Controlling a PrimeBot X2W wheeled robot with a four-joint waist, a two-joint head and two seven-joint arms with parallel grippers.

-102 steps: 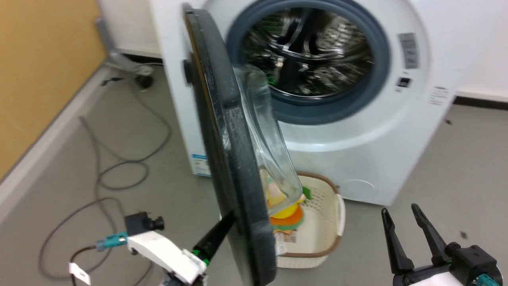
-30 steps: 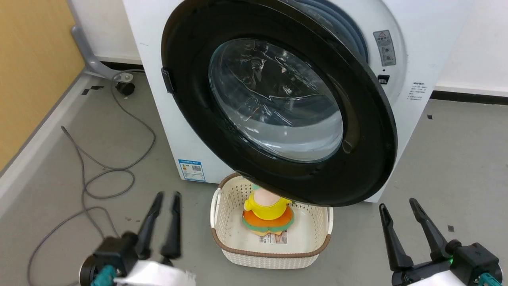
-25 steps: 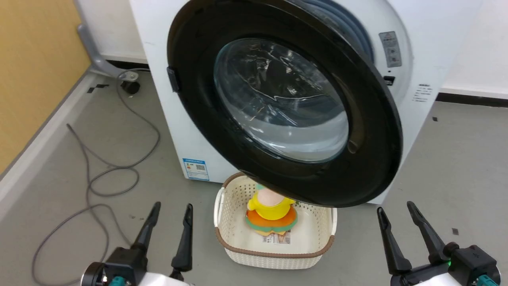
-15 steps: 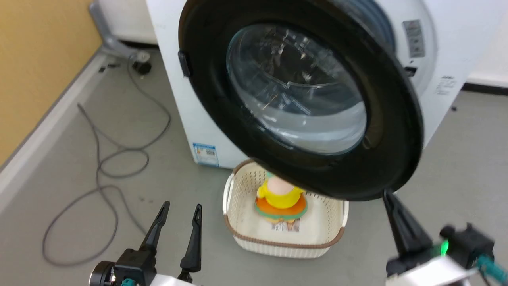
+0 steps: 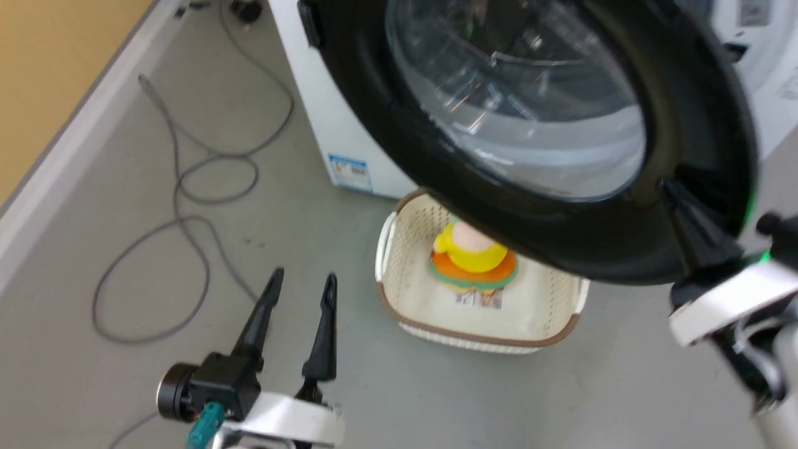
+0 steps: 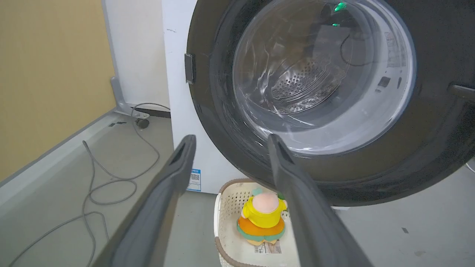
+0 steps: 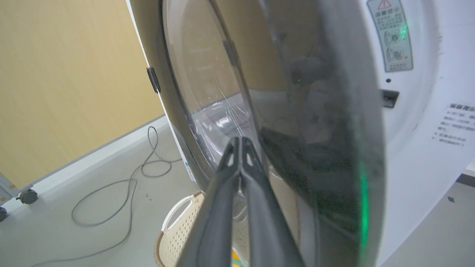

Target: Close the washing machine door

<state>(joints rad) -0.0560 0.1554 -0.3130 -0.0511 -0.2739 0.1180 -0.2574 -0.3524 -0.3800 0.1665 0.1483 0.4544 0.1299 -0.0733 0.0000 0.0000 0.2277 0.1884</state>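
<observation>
floor (image 5: 312,206) basket (image 5: 474,337) (toy (image 5: 472,255) inside) beneath door (image 5: 692,112)

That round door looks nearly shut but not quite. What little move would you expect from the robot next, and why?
Probably a short push forward with the right gripper, pressing the washing machine door against the washing machine. That gripper is shut and sits by the door's outer face, a gap shows on the door's free side, and the left gripper hangs open, low and apart.
</observation>
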